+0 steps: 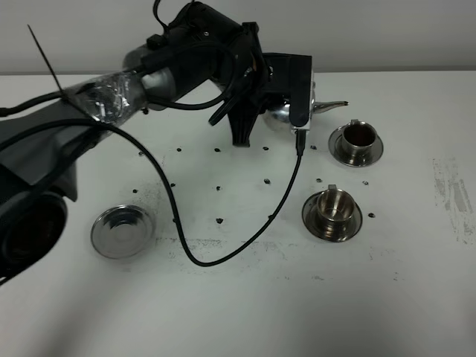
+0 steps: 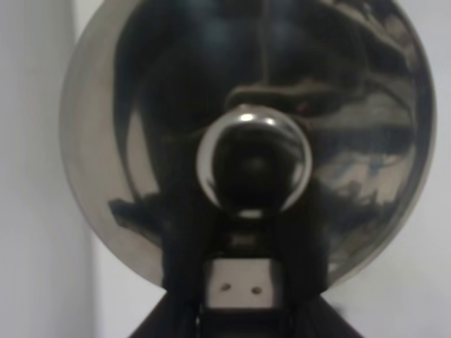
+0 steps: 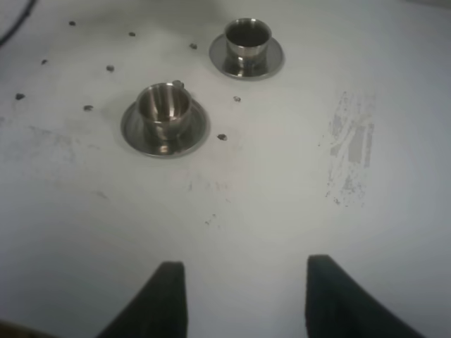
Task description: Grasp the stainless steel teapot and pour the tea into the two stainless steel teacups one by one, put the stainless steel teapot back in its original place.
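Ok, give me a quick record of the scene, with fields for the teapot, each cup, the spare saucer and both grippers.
teapot: stainless steel teapot at the left gripper, spout toward the far teacup
far cup: reddish-brown tea inside
near cup: near teacup looks empty
spare saucer: empty saucer, far from the teapot
left gripper: appears shut on the teapot; grasp mostly hidden
right gripper: right gripper open, fingers apart, nothing between

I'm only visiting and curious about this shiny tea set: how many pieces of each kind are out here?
Teapot: 1
Teacups: 2
Saucers: 3
Total: 6
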